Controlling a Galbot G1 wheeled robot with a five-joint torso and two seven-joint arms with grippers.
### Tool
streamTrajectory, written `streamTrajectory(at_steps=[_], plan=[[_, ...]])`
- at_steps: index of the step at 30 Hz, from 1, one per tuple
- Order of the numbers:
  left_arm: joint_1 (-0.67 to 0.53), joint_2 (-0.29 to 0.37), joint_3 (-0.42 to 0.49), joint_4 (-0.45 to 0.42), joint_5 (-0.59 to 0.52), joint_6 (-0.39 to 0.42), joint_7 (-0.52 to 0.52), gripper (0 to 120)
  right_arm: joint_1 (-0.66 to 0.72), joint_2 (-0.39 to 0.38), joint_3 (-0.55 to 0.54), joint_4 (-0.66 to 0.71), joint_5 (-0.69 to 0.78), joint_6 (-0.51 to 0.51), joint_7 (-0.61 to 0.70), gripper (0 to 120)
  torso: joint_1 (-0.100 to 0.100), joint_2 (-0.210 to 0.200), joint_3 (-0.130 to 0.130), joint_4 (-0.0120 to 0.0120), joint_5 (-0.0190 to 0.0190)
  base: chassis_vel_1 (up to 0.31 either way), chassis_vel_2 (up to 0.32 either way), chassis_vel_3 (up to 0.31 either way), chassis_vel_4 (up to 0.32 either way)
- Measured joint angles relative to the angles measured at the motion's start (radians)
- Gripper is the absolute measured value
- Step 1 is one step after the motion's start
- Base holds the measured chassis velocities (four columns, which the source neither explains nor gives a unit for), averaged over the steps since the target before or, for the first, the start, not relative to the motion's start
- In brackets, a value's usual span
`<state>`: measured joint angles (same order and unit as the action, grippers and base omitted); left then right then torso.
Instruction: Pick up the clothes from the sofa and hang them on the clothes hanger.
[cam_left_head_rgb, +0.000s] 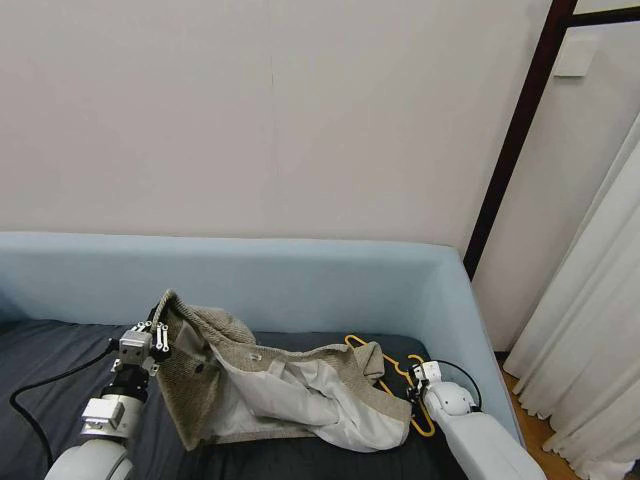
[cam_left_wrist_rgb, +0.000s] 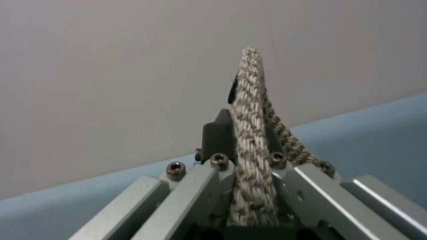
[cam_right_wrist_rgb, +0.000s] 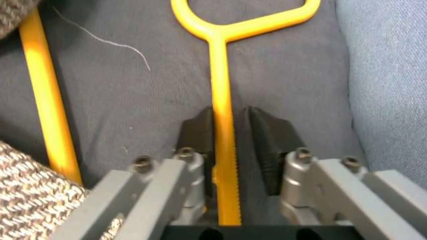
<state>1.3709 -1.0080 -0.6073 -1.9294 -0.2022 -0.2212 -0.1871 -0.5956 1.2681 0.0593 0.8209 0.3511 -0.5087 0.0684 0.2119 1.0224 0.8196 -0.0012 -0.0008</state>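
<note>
right gripper (cam_left_head_rgb: 418, 372): lower right of the head frame, down on the dark seat cushion (cam_left_head_rgb: 60, 350). its jaws stand apart astride one shoulder arm of the yellow hanger (cam_right_wrist_rgb: 223, 80), one pad against the arm and the other just clear of it, so nothing is clamped yet.
left gripper (cam_left_head_rgb: 152, 335): lower left of the head frame, raised off the seat and closed tight on the jacket's knitted collar edge, which stands up between its pads.
jacket (cam_left_head_rgb: 280, 390): bottom centre of the head frame, spread over the seat with its pale lining showing. one corner is held up at the left, the rest lies slack, and its right end lies over part of the hanger.
hanger: flat on the seat, right of centre, partly under the jacket.
sofa (cam_left_head_rgb: 300, 280): its pale blue back runs across the middle of the frame.
step in hand: by your reading, taking hold of both items. the garment is gripped and the hanger grasp is only lined up.
next move calls for: closing the right pads squarely on the shoulder arm, then lifting the hanger clear of the cloth lying on it.
risk: you should expect the thin, ridged arm to twist in the pads.
</note>
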Motion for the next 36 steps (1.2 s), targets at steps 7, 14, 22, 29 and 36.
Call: streamTrajectory(at_steps=[7,14,22,29,36], plan=[[-0.008,-0.002,0.011,0.014,0.000,-0.003,-0.008,0,-0.001,0.006,-0.003,-0.011,-0.040,0.026,0.013,5,0.000,0.000,0.000,-0.0001,0.0000,0.000,0.000,0.000,0.000],[-0.022,0.000,0.022,0.028,-0.002,-0.003,-0.008,0,-0.009,-0.026,-0.012,0.053,-0.041,0.094,0.048,5,0.000,0.000,0.000,-0.0003,0.0000,0.000,0.000,0.000,0.000],[-0.045,0.004,0.050,0.038,-0.017,-0.003,0.019,0,-0.041,-0.126,-0.033,0.368,-0.105,0.274,0.174,5,0.000,0.000,0.000,0.0000,-0.0003,0.000,0.000,0.000,0.000],[-0.069,0.017,0.066,0.046,-0.051,-0.002,0.050,0,-0.211,-0.207,-0.082,0.599,-0.367,0.612,0.173,5,0.000,0.000,0.000,0.0000,0.0001,0.000,0.000,0.000,0.000],[-0.083,0.034,0.067,0.052,-0.090,-0.001,0.050,0,-0.343,-0.291,-0.107,0.723,-0.541,0.716,0.126,5,0.000,0.000,0.000,-0.0004,0.0000,0.000,0.000,0.000,0.000]])
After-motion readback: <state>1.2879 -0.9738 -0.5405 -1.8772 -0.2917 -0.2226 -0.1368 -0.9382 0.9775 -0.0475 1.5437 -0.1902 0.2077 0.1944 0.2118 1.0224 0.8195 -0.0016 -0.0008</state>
